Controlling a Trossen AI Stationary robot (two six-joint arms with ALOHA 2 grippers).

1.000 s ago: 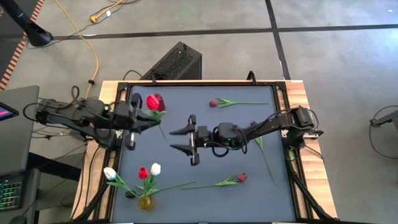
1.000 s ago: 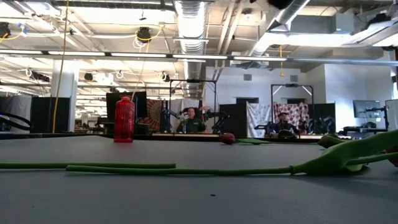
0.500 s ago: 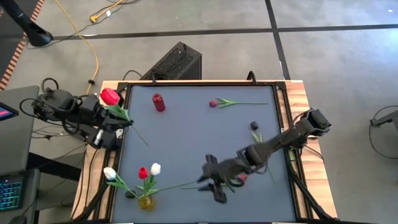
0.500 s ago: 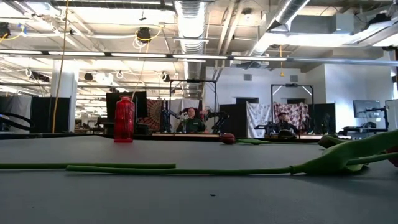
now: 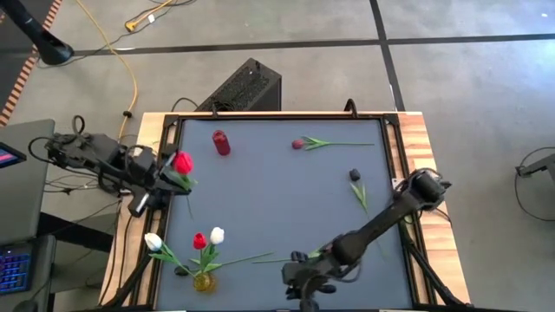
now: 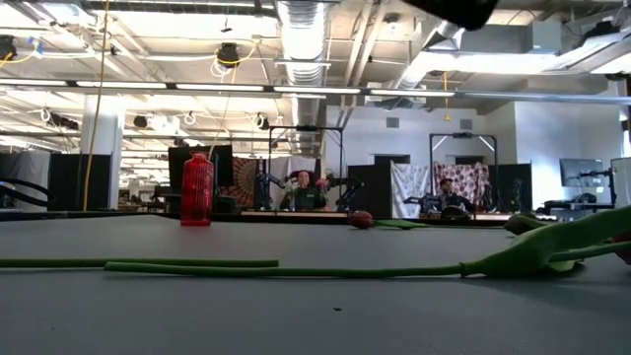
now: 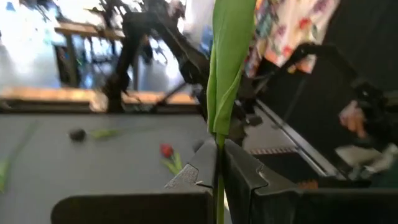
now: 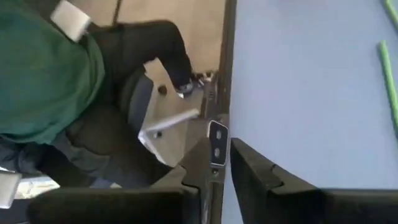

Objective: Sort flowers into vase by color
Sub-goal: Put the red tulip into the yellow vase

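Tulips are spread across the dark grey table [image 5: 277, 199]. The left gripper [image 5: 165, 179], at the table's left edge, pinches the green stem of a red tulip [image 5: 182, 162]; in the left wrist view that stem [image 7: 219, 186] runs straight up between the closed fingers. The right gripper [image 5: 305, 279] hangs over the near edge with its fingers drawn almost together and nothing between them.

A yellow vase [image 5: 203, 282] near the front left corner holds three tulips: two white [image 5: 217, 235] and one red [image 5: 199, 240]. Four more lie flat: a dark red one [image 5: 298, 143] at the far side, stem pointing right; a dark-headed one [image 5: 354, 175] by the right edge, stem running toward the near side; and two [image 5: 260, 257] with their stems along the front. A red vase [image 5: 222, 143] stands upright at the far left.

The low view looks into a workshop where two seated people [image 6: 304, 187] show.
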